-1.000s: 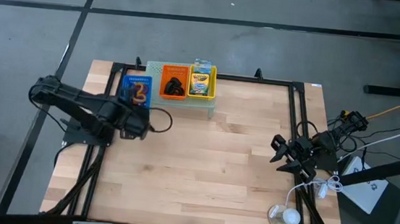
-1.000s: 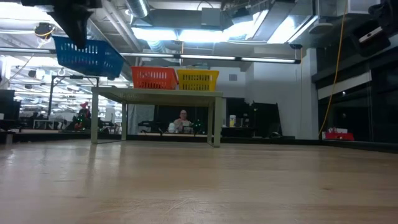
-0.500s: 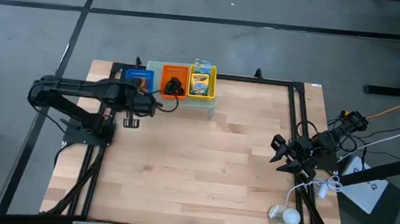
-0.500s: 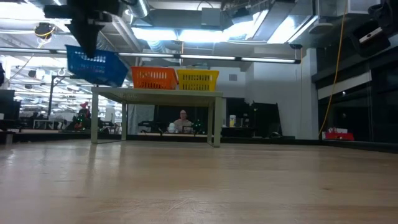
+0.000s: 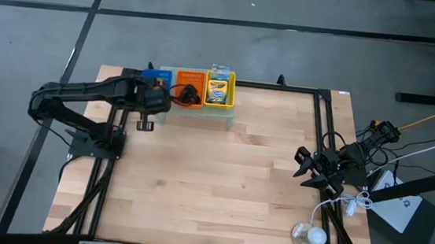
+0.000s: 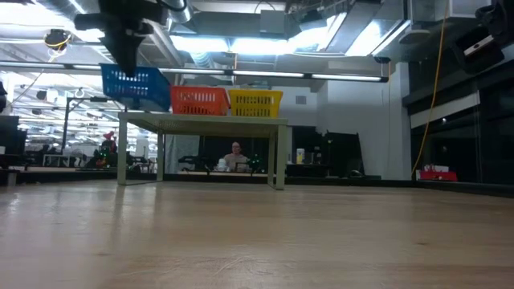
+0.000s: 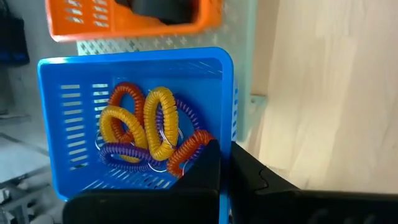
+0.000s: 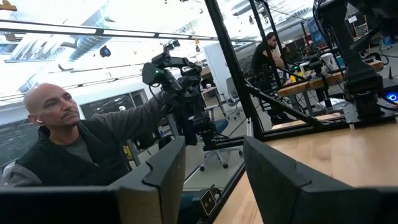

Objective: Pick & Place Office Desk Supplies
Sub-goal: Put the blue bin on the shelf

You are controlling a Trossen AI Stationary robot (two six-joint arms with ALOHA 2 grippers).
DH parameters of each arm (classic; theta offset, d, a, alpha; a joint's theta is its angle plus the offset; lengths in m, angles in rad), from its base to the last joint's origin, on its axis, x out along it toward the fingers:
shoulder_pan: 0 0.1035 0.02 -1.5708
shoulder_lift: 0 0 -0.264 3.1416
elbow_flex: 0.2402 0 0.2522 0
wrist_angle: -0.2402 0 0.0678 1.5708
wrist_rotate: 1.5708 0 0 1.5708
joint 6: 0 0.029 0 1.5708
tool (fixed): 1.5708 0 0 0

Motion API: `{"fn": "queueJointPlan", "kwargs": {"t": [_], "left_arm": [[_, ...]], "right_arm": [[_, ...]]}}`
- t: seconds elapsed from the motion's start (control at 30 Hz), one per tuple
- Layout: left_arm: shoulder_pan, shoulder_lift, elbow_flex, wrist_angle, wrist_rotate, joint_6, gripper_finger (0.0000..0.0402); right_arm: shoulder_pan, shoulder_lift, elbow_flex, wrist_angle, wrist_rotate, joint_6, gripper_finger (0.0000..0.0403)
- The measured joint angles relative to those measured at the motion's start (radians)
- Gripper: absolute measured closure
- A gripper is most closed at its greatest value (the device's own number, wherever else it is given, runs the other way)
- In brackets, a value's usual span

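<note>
Left hand (image 7: 225,163) clamped on the near wall of a blue slotted plastic basket (image 7: 62,118), held up at the far-left end of the pale green mesh riser (image 5: 226,111), beside an orange plastic basket (image 5: 190,86) and a yellow plastic basket (image 5: 220,88). Inside the blue one lay coiled rings in yellow, orange and purple (image 7: 149,134). Black clips (image 5: 191,94) sat in the orange, a green-and-yellow crayon box (image 5: 217,90) in the yellow. Right hand (image 5: 306,168) waited at the right edge of the wooden worktop (image 5: 220,185), fingers (image 8: 166,163) apart, holding nothing.
</note>
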Motion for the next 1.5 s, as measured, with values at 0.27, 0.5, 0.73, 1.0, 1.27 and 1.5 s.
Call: {"fn": "queueJointPlan", "kwargs": {"t": [0.27, 0.5, 0.73, 1.0, 1.27, 1.5], "left_arm": [[0.065, 0.038, 0.000, 0.073, 0.019, 0.096, 0.0399], [0.116, 0.110, 0.000, 0.112, 0.024, 0.145, 0.0399], [0.131, 0.118, 0.000, 0.137, 0.028, 0.162, 0.0399], [0.144, 0.118, 0.000, 0.171, 0.062, 0.178, 0.0399], [0.144, 0.118, 0.000, 0.174, 0.063, 0.188, 0.0399], [0.171, 0.118, 0.000, 0.173, 0.092, 0.189, 0.0398]], "right_arm": [[0.000, 0.000, 0.000, 0.000, 0.000, 0.000, 0.0241], [0.000, 0.000, 0.000, -0.001, 0.000, -0.001, 0.0241], [0.000, 0.000, 0.000, -0.003, 0.000, -0.001, 0.0241], [0.000, 0.000, 0.000, -0.010, 0.000, -0.003, 0.0241], [0.000, 0.000, 0.000, -0.010, 0.000, -0.003, 0.0241], [0.000, 0.000, 0.000, -0.010, 0.000, -0.003, 0.0241]]}}
